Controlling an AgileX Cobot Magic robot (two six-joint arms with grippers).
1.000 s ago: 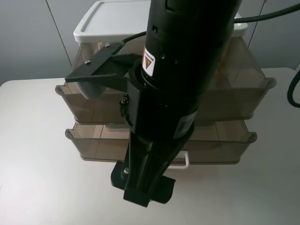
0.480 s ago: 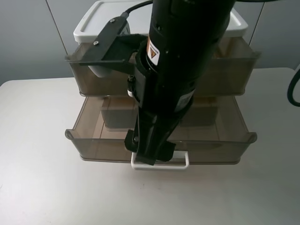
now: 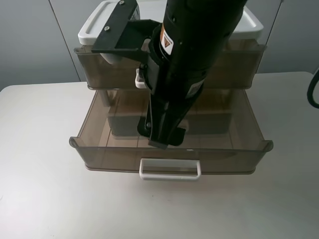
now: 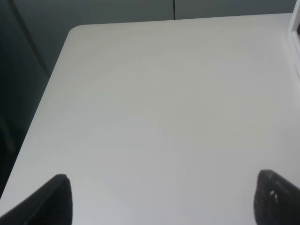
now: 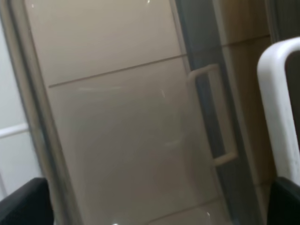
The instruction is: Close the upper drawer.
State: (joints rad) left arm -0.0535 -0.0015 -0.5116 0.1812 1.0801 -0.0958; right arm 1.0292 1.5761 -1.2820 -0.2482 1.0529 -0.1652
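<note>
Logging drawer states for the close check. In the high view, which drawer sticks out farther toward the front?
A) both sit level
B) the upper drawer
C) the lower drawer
C: the lower drawer, with its white handle in full view, juts well forward of the front of the upper drawer.

My right arm [image 3: 184, 74] crosses the front of the upper drawer [image 3: 234, 67]; the lower drawer [image 3: 109, 157] juts out beneath, open-topped. Bare table [image 3: 40, 199] lies free before and beside both, also under my left gripper [image 4: 166, 199].
</note>
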